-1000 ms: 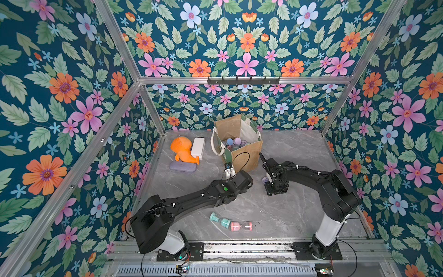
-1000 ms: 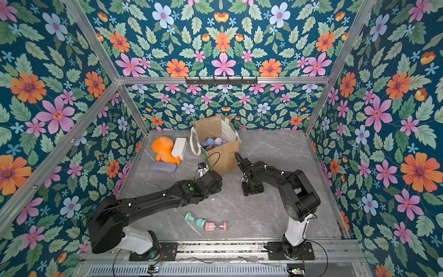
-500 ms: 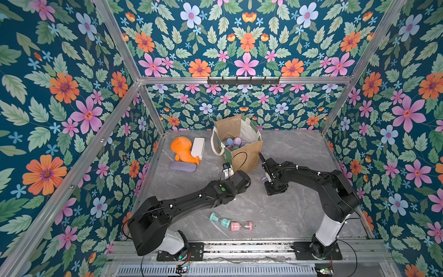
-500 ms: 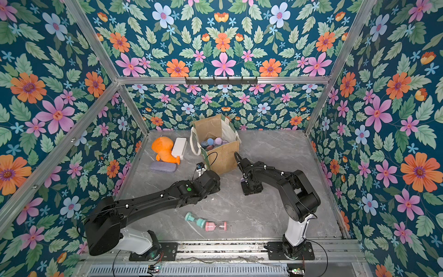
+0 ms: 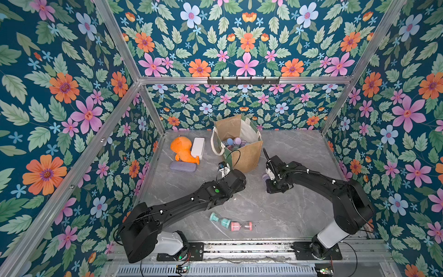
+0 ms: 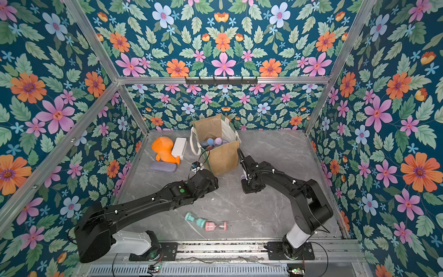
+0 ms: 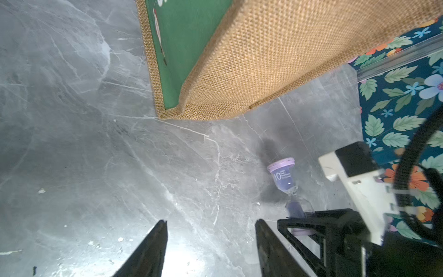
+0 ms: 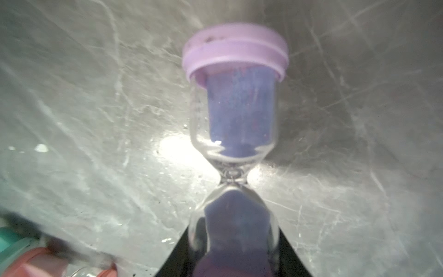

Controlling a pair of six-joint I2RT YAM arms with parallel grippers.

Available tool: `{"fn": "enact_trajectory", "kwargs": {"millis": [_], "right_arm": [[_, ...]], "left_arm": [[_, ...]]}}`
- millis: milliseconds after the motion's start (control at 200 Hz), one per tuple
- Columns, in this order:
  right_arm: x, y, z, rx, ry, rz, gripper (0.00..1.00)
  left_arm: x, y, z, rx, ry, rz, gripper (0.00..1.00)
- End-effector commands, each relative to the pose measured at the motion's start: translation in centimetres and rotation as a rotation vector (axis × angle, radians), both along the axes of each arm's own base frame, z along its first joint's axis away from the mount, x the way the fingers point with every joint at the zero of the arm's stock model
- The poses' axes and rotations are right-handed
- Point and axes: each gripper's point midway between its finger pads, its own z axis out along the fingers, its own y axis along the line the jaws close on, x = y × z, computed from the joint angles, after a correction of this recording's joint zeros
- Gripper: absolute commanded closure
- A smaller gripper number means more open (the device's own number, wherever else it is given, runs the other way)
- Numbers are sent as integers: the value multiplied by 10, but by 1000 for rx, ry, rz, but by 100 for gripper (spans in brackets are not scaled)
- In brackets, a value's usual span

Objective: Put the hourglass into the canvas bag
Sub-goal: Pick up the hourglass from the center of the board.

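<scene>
While the right gripper [image 8: 233, 242] is clamped on one glass bulb of the purple hourglass [image 8: 236, 108], that hourglass sits low over the grey marble-look table [image 5: 287, 211]. It is outside the canvas bag [image 5: 247, 158], near the bag's front right corner and apart from it. Whether it touches the table I cannot tell.

The left gripper [image 7: 211, 239] has its jaws partly apart with nothing between them. It is over bare table short of the bag's green side panel.

In both top views the bag stands upright and open toward the back of the table, with more hourglasses [image 5: 233, 142] inside. A teal hourglass [image 5: 219, 220] and a pink hourglass [image 5: 241, 226] lie end to end near the front edge. An orange toy [image 5: 183, 150], a white box [image 5: 198, 147] and a lilac case [image 5: 182, 166] lie close together to the left of the bag.

Pale veins run across the table, which shines with glare in both wrist views, and a few white specks [image 7: 42, 191] lie on it. Dark teal wallpaper [image 5: 72, 96] with orange, pink and blue flowers covers the walls on three sides. Aluminium bars [image 5: 167, 80] frame these walls, and a black rail of hooks [image 5: 243, 81] is fixed along the back.
</scene>
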Motion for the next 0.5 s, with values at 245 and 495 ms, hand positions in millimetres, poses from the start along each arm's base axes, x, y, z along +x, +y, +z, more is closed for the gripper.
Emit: {"fn": "enact_trajectory", "kwargs": {"millis": [245, 495], "right_arm": [[0, 31, 105, 195, -191, 19, 68], [33, 64, 191, 317, -368, 41, 68]], "left_arm": [[3, 3, 41, -60, -84, -14, 38], [15, 35, 77, 19, -166, 10, 36]]}}
